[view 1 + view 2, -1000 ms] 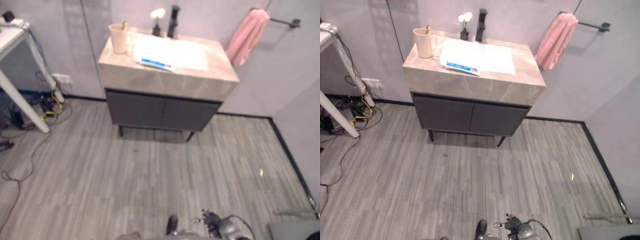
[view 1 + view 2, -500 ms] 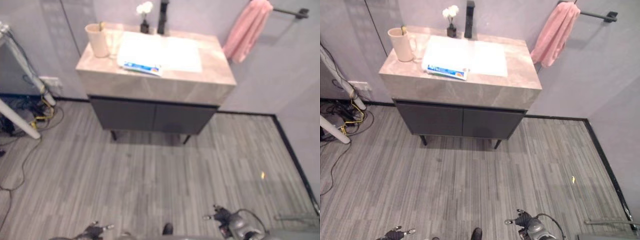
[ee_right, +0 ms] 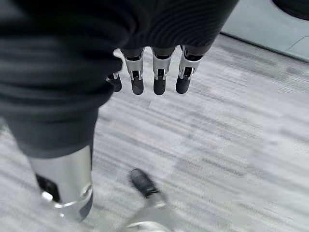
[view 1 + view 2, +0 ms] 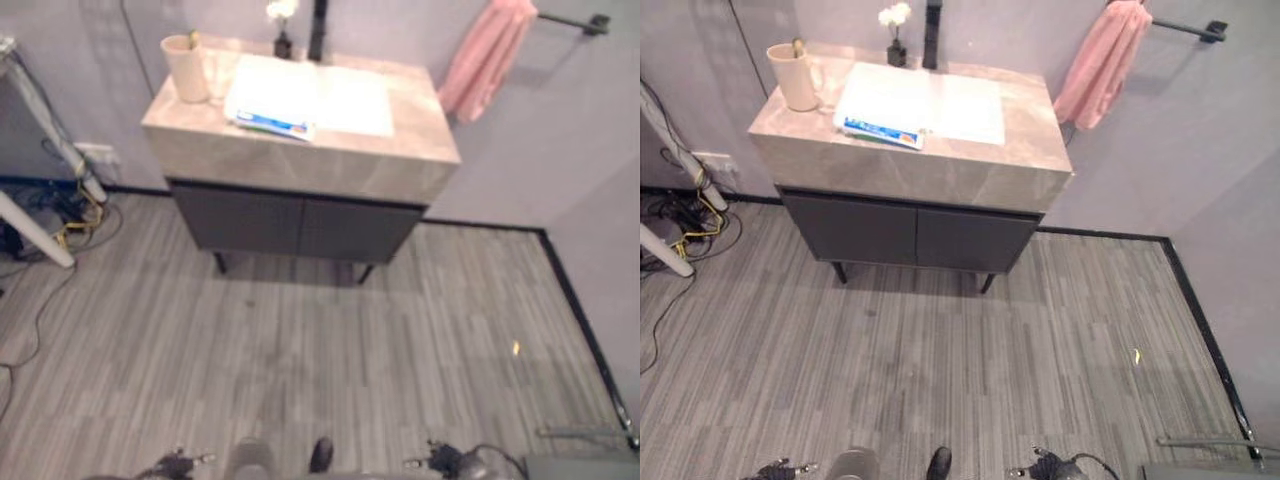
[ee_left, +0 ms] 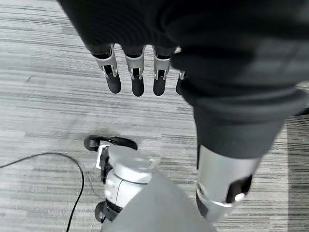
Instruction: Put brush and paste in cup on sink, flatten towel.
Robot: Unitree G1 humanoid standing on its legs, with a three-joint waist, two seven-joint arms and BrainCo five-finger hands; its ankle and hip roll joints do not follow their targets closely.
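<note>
A wide stretch of grey plank floor (image 4: 970, 370) lies open through the frame's middle and bottom; the vanity desk (image 4: 910, 170) blocks the upper centre against the wall; a white table leg (image 4: 35, 225) and tangled cables (image 4: 690, 235) crowd the left edge; the right side stays open up to the pink towel (image 4: 1098, 62).

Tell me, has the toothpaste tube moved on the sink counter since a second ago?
No. The toothpaste tube lies at the basin's front left edge, right of the cup, as before; only the camera shifted.
</note>
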